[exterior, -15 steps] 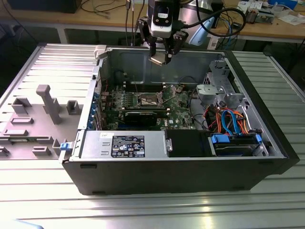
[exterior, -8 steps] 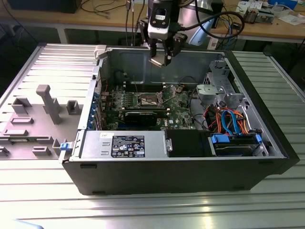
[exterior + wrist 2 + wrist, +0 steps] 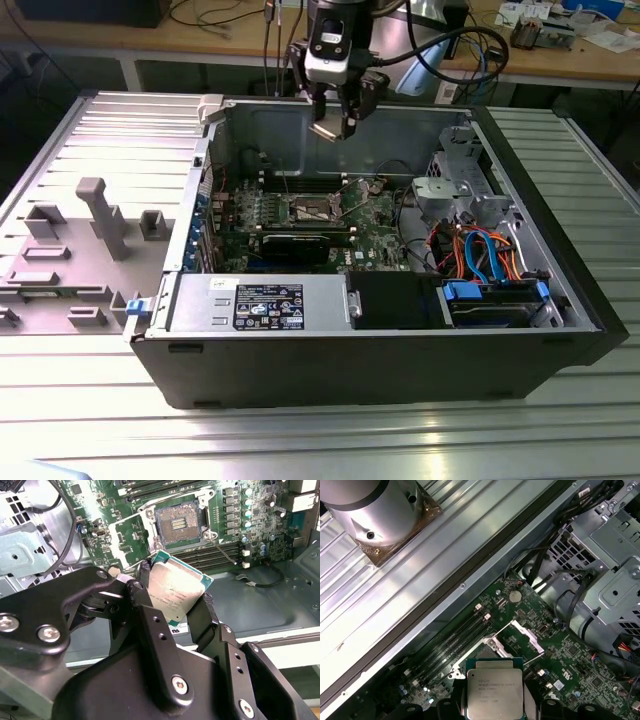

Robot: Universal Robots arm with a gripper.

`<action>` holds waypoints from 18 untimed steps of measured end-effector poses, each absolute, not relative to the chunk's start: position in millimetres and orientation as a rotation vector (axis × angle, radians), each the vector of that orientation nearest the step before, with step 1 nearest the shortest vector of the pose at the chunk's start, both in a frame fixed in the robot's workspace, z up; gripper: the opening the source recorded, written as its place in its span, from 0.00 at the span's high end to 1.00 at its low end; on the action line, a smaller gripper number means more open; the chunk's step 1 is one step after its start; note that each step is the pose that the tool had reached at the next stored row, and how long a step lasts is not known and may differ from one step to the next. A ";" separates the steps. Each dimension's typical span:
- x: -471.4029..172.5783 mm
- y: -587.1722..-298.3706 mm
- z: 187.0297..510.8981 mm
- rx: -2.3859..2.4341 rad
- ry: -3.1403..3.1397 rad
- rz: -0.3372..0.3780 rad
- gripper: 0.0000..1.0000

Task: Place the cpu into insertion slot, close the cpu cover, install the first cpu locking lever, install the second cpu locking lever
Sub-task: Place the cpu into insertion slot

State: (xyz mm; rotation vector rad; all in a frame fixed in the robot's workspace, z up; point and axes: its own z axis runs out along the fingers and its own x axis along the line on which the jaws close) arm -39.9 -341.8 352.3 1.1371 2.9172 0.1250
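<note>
Computer case (image 3: 350, 362) lies open; gripper (image 3: 335, 128) hangs near its far wall, claw narrowed onto two opposite edges of the cpu (image 3: 175, 590), held aloft. The cpu cover (image 3: 525, 632) stands raised and the insertion slot (image 3: 177, 524) bare; all four steps apparently remain.

Nothing printed here can be read. In both wrist views the cpu (image 3: 495, 692) (image 3: 177, 592) carries several lines of fine print on its silver top, too small to make out. In the exterior view a black label (image 3: 268, 306) with white print and symbols sits on the silver power supply box (image 3: 195, 305), toward seven o'clock within the computer case (image 3: 350, 375). A small white sticker (image 3: 217, 284), just beside the label at ten o'clock, is equally illegible.
</note>
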 end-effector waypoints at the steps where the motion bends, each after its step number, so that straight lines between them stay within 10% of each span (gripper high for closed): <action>1: -39.9 -341.8 352.3 1.137 2.917 0.125 0.45; 18: -40.2 -341.8 349.0 1.245 2.870 0.124 0.45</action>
